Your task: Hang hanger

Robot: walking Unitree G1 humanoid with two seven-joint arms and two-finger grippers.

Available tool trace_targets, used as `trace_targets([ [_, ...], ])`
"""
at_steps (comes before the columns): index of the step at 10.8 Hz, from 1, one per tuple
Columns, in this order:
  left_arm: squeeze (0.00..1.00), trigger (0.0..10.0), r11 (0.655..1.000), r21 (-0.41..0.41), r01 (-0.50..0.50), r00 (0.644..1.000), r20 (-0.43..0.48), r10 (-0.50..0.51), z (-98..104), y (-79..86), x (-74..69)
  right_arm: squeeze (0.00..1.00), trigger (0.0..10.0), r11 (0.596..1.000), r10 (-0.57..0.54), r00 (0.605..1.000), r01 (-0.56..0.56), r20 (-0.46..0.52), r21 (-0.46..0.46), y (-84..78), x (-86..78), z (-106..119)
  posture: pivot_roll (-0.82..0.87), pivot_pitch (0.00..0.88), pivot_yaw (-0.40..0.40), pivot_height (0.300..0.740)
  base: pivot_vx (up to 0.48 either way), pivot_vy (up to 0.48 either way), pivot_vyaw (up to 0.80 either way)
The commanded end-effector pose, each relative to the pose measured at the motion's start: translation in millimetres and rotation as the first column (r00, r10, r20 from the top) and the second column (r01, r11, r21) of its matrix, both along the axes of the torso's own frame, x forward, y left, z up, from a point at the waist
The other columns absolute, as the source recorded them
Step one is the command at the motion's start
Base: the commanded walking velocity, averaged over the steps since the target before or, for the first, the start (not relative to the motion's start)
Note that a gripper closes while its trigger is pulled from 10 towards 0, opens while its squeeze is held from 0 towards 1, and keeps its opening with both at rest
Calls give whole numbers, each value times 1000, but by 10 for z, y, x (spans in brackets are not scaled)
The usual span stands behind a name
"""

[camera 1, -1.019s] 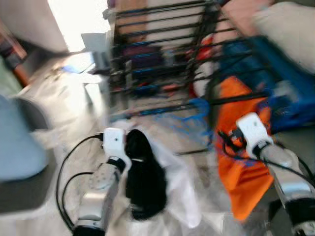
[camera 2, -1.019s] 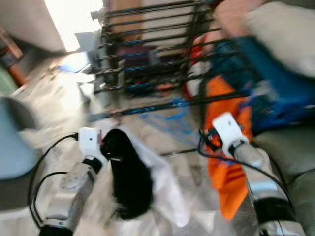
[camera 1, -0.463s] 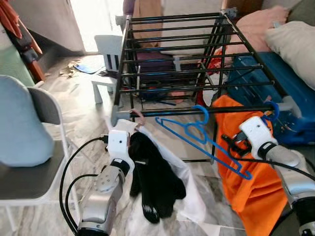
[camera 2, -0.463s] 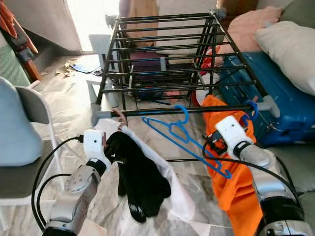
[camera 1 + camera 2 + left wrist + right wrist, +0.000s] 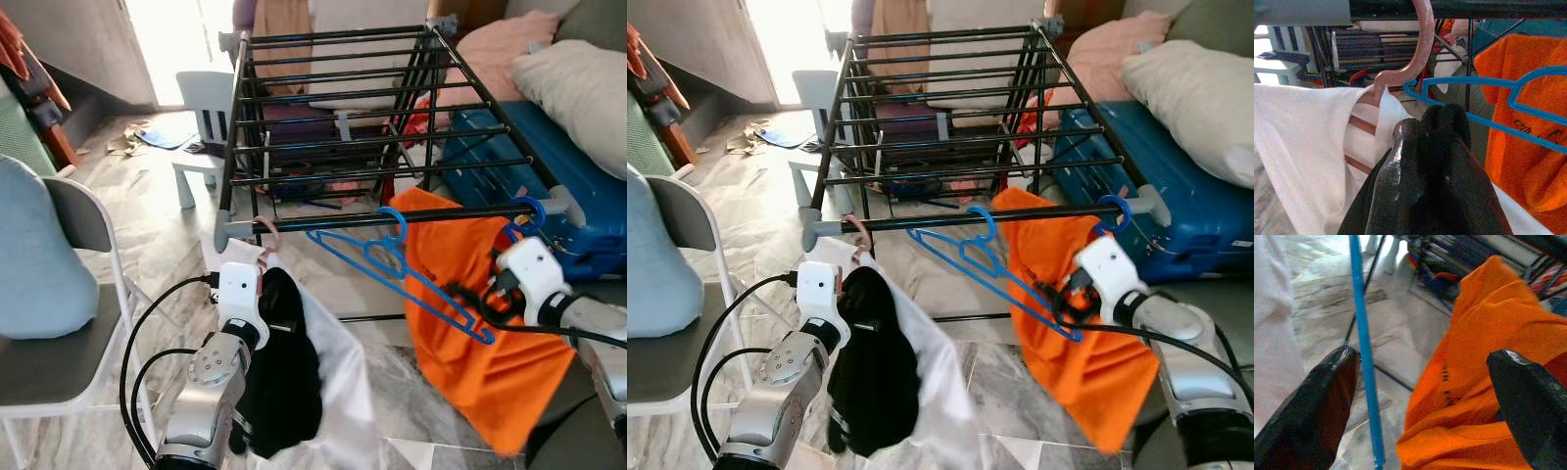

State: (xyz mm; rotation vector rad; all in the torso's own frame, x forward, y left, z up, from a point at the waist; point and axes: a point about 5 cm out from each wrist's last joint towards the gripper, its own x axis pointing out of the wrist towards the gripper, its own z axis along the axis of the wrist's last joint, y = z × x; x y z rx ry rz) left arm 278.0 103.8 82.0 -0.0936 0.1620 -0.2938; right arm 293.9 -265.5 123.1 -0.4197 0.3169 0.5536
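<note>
A black drying rack (image 5: 333, 108) stands on the marble floor (image 5: 157, 206), and its near front rail (image 5: 392, 217) carries three hangers. A blue hanger (image 5: 397, 279) hooks over that rail near its middle; its long axis slants down from the rail toward the robot's right, and its lower end reaches the right hand (image 5: 1415, 396). That hand is spread wide open, the blue bar passing just beside one finger (image 5: 1308, 406) without being clamped. An orange shirt (image 5: 480, 323) hangs from a second blue hook (image 5: 527, 211) near the rail's right end and drapes behind the slanted hanger; the hanger inside it is hidden by the cloth.

Near the rail's left end, a pink hanger (image 5: 1418, 54) hooks over the rail, hook upward, its body running down into the neck of a white shirt (image 5: 1308, 142) so that most of it is covered. The left hand (image 5: 1425, 161) sits just below it with fingers pressed together; black cloth (image 5: 284, 392) hangs around it and is gripped between the fingers.

A blue suitcase (image 5: 529, 147) and a pillow (image 5: 578, 83) lie right of the rack, and a grey chair (image 5: 59, 294) is cut off at the left edge.
</note>
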Motion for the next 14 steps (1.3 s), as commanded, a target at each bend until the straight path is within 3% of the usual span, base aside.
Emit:
trace_targets([
  [1,0,10000,1000,23,-4,1000,20,3,56,12,32,0,10000,996,88,996,-88,-20,10,70,-3,63,-207,0,47,740,0,0,0],
  [5,0,10000,998,59,-15,1000,1,15,21,57,25,0,10000,984,174,984,-172,-47,46,263,145,60,-186,0,42,740,0,0,0],
  [9,0,10000,997,73,-4,1000,-2,4,26,54,20,0,10000,971,237,964,-232,-120,55,385,168,-102,-176,0,40,740,0,0,0],
  [10,0,10000,997,72,-5,1000,-14,6,6,63,16,0,8000,973,232,962,-231,-144,23,342,158,-175,-179,0,43,740,0,0,0],
  [11,0,10000,997,74,8,1000,-17,-7,4,42,18,0,0,979,194,969,-202,-155,-36,290,175,-239,-180,0,44,740,0,0,0],
  [14,0,10000,997,72,13,1000,-20,-12,6,26,31,0,0,987,146,975,-156,-169,-47,240,213,-287,-179,0,42,740,0,0,0],
])
